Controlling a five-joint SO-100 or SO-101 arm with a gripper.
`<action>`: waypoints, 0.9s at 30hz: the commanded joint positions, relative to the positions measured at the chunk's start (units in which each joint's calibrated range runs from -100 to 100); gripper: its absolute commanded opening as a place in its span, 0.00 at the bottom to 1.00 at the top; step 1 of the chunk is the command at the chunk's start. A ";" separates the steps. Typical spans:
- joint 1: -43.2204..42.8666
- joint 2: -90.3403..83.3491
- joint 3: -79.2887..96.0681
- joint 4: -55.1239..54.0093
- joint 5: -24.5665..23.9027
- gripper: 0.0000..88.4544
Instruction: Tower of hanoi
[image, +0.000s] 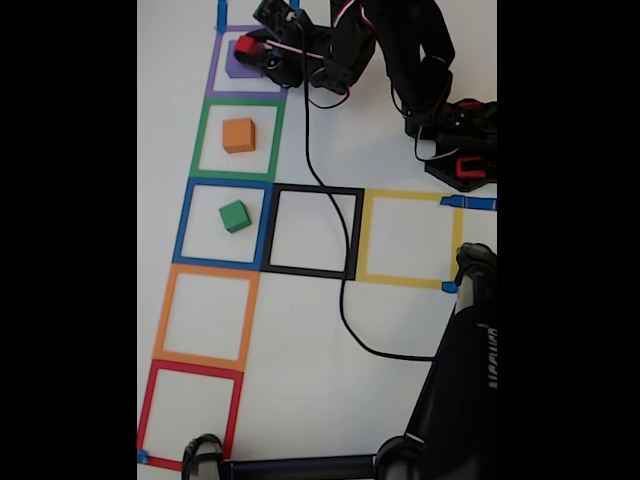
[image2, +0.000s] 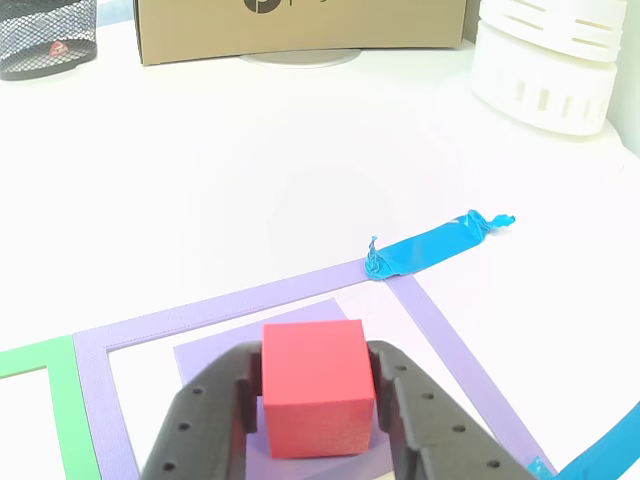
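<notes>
The red cube (image2: 315, 385) is clamped between the two black fingers (image2: 205, 420), which are closed against its sides. It is held over a purple block (image2: 205, 365) inside the purple square (image2: 100, 345). In the fixed view, the orange cube (image: 238, 134) is seen in the green square (image: 200, 140) and the green cube (image: 234, 216) in the blue square (image: 183, 225) on the table (image: 400, 130).

Three small cubes: red (image2: 314, 385), orange (image: 238, 134), green (image: 234, 216); one larger purple block (image2: 215, 355); seven taped squares.
</notes>
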 joint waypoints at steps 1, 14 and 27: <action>0.57 -0.13 -1.71 -1.67 0.36 0.08; 0.57 -2.47 -1.71 -2.64 0.36 0.23; 0.19 -34.29 -1.98 26.67 0.36 0.07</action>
